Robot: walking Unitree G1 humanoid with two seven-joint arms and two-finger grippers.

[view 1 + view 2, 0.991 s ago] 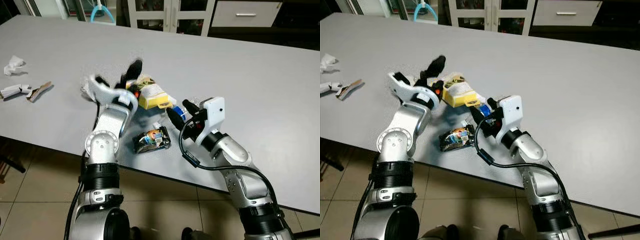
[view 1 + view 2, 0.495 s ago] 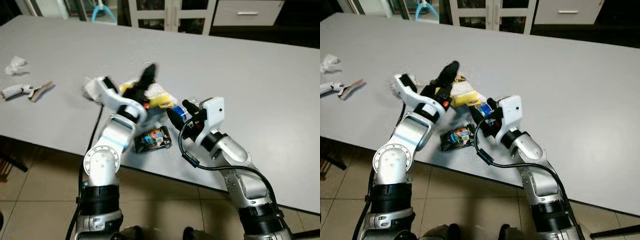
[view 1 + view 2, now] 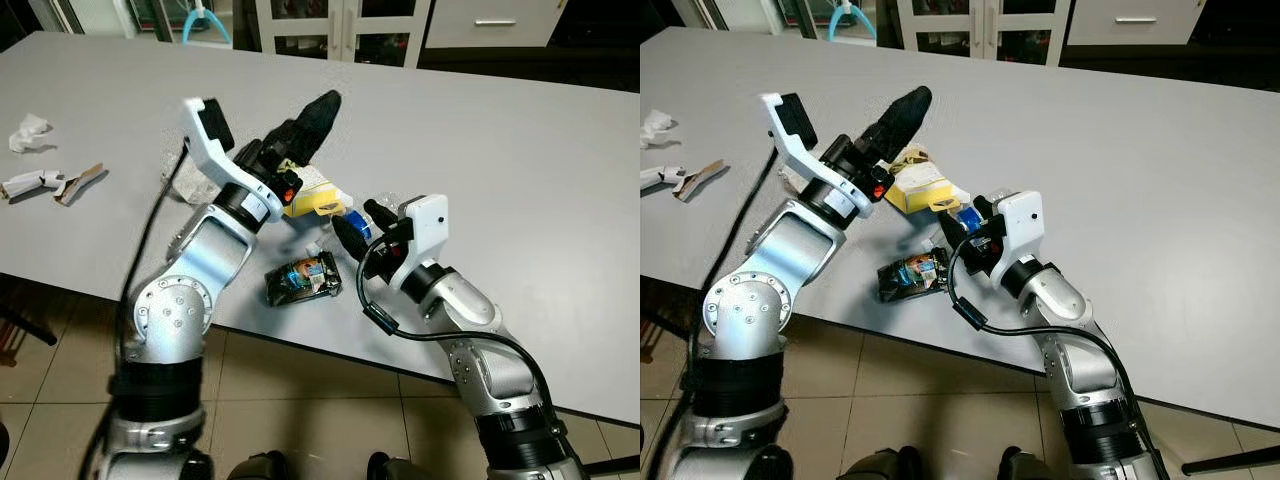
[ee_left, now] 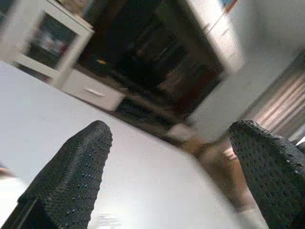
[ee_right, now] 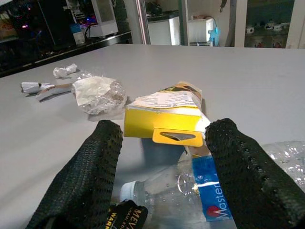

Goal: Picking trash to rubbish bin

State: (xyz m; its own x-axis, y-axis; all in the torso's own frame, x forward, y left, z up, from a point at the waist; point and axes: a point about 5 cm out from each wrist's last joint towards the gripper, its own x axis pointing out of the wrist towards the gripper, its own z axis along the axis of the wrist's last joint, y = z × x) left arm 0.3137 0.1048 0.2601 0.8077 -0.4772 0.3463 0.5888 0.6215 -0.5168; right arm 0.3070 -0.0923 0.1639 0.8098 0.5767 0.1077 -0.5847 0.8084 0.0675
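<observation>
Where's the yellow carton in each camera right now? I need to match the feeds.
Left eye view: yellow carton mid-table, just past the raised left claw.
Right eye view: same carton, left of centre.
Left wrist view: not in it.
Right wrist view: carton centre, beyond the right claw.
Shared landmark: the clear plastic bottle with its blue label, beside the carton.

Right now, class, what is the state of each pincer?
Left pincer: open, empty, raised above the table.
Right pincer: open, empty, low over the clear plastic bottle beside the yellow carton.
</observation>
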